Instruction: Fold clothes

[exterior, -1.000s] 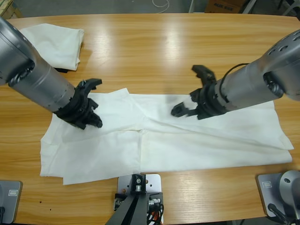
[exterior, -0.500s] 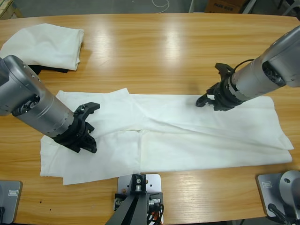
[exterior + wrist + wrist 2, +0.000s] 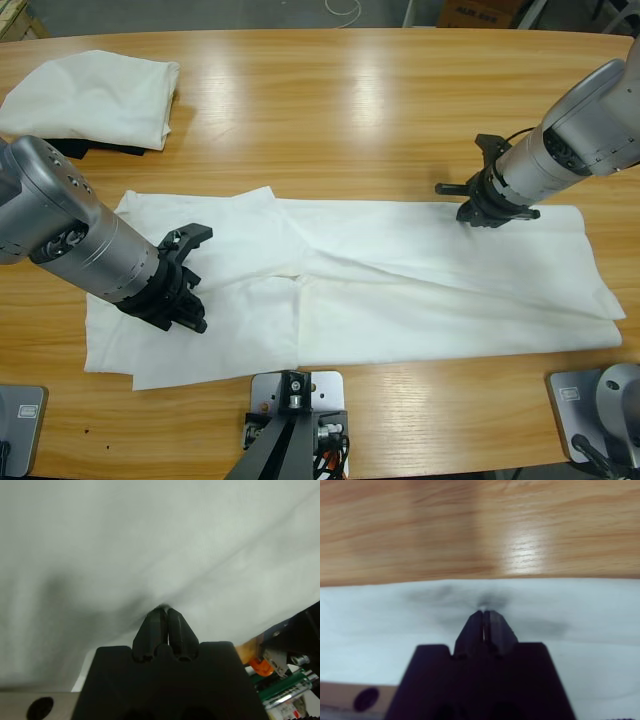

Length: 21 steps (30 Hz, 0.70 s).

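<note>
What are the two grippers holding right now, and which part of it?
Both are shut and on the spread T-shirt: left gripper only presses on cloth near its left end, right gripper pinches its far edge.

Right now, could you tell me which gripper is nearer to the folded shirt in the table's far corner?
The left gripper. It rests on the spread shirt, just below the folded shirt. The right gripper is far across the table.

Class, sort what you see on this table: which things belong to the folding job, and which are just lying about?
In the job:
- spread T-shirt
- left gripper, shut and resting on it
- right gripper, shut at its far edge
- bundled white T-shirt

Lying about:
- dark item under the bundle
</note>
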Available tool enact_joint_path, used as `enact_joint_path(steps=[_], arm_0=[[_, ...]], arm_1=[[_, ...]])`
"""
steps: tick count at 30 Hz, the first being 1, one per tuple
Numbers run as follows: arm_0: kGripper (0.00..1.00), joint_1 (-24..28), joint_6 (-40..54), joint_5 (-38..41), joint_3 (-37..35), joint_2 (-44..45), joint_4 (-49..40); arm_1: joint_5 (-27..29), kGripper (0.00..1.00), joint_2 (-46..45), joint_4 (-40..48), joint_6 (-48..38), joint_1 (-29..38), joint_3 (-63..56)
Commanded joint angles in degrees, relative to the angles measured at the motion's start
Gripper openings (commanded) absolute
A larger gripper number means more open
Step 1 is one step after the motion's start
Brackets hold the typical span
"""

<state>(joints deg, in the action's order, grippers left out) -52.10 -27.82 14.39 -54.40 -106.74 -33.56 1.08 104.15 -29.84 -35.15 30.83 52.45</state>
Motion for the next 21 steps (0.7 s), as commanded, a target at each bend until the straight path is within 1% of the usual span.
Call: enact_joint_path(steps=[1, 4, 7, 10, 13, 17, 21], arm_0=[[0.0, -3.03, -0.22, -6.86, 2.28, 0.39, 0.86], [0.0, -5.45, -0.41, -8.66, 3.07, -0.61, 0.86], [0.0, -6.81, -1.11, -8.85, 4.41, 0.23, 0.86], [0.0, -6.88, -1.54, -8.85, 5.85, 1.55, 0.86], [0.0, -6.88, -1.54, -8.85, 6.77, 1.97, 0.86], [0.0, -6.88, -1.54, -8.85, 7.05, 1.88, 0.91], [0.0, -6.88, -1.54, -8.76, 5.99, 1.95, 0.95]], arm_1=[[0.96, 0.0, 2.42, 0.58, 0.87, -0.67, -0.52], [1.45, 0.0, 2.97, 0.88, 1.33, -1.48, -0.91], [2.0, 0.0, 3.67, 1.53, 4.16, -4.59, -0.95], [1.91, 0.0, 4.27, 3.11, 7.38, -7.72, -0.47], [1.82, 0.0, 4.92, 4.57, 10.19, -9.46, 0.16], [1.73, 0.0, 5.48, 5.59, 13.27, -9.92, 0.79], [1.05, 0.0, 3.69, 5.25, 13.6, -9.92, 0.9]])
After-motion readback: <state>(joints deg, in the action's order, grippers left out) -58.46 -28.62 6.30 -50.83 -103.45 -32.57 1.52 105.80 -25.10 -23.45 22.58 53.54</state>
